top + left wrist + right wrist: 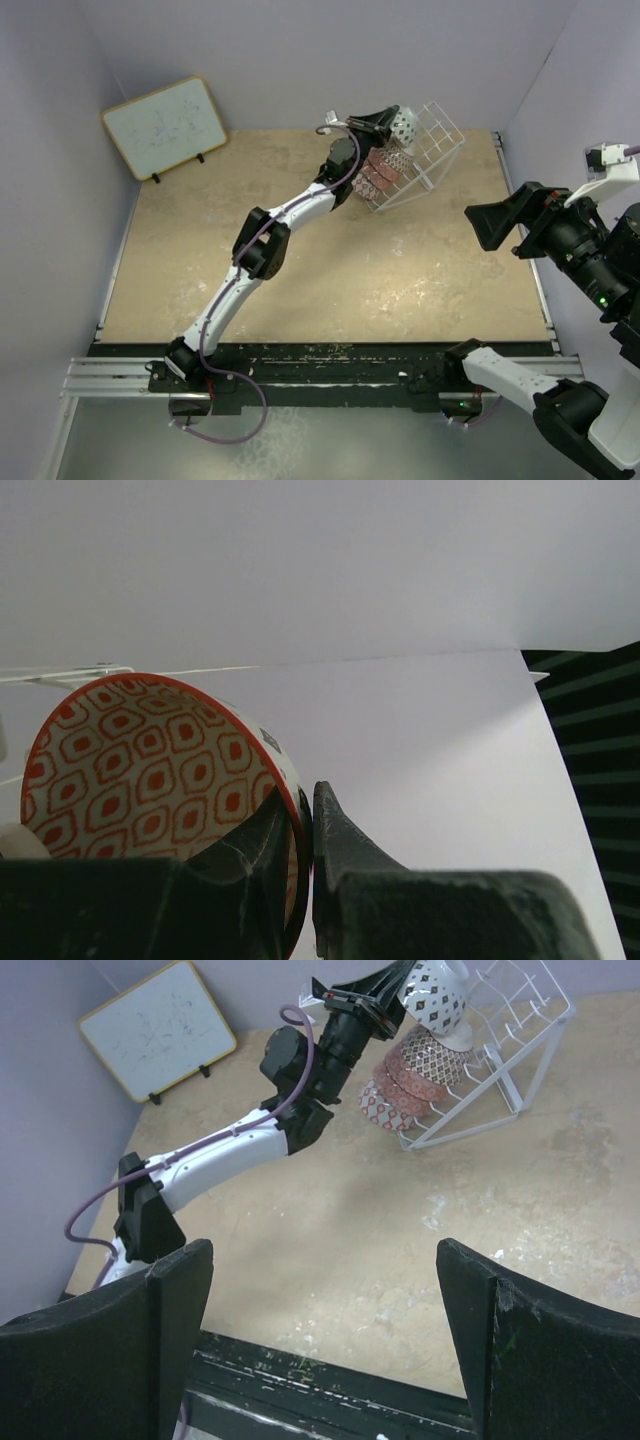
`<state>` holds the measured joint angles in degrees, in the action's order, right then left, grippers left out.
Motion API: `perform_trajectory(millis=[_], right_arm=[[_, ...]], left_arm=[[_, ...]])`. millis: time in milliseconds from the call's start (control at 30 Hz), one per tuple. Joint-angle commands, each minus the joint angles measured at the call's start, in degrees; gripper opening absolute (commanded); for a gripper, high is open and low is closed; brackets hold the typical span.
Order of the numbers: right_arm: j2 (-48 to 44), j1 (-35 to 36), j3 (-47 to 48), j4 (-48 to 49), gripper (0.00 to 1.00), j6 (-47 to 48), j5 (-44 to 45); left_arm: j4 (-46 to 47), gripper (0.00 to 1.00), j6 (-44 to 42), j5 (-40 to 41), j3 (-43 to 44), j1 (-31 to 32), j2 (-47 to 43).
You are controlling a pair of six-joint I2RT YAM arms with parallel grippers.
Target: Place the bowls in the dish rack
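The left end effector (pixel 300 805) pinches the rim of a patterned bowl (pixel 150 770), with one finger inside it. The bowl is at the top of the dish rack (pixel 440 140). The right end effector (pixel 325 1250) is spread, well apart.

The left arm (pixel 265 240) reaches diagonally across the beige desk (pixel 330 290). The left end effector (pixel 393 118) holds a white patterned bowl (pixel 404 126) at the upper left edge of the tilted white wire dish rack (pixel 440 140), where reddish patterned bowls (pixel 380 175) stand on edge in a row. A whiteboard (pixel 165 127) leans at far left. The right end effector (pixel 492 226) hangs over the desk's right side, well apart.
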<state>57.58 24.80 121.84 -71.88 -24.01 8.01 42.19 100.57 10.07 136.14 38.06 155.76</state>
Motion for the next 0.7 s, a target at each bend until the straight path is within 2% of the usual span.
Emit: perform_trajectory(millis=[0, 367, 667], right_arm=[[-0.3, 0.1, -0.4, 0.7, 0.95, 0.3, 1.0], [-0.5, 0.1, -0.9, 0.8, 0.95, 0.2, 1.2], [-0.9, 0.1, -1.2, 0.7, 0.95, 0.2, 1.1]], left_arm=[[3.5, 0.0, 2.6, 0.0, 6.9, 0.5, 1.0], [2.1, 0.0, 3.1, -1.3, 11.0, 1.0, 4.3], [-0.3, 0.06, 0.4, -3.5, 9.3, 1.2, 2.7]])
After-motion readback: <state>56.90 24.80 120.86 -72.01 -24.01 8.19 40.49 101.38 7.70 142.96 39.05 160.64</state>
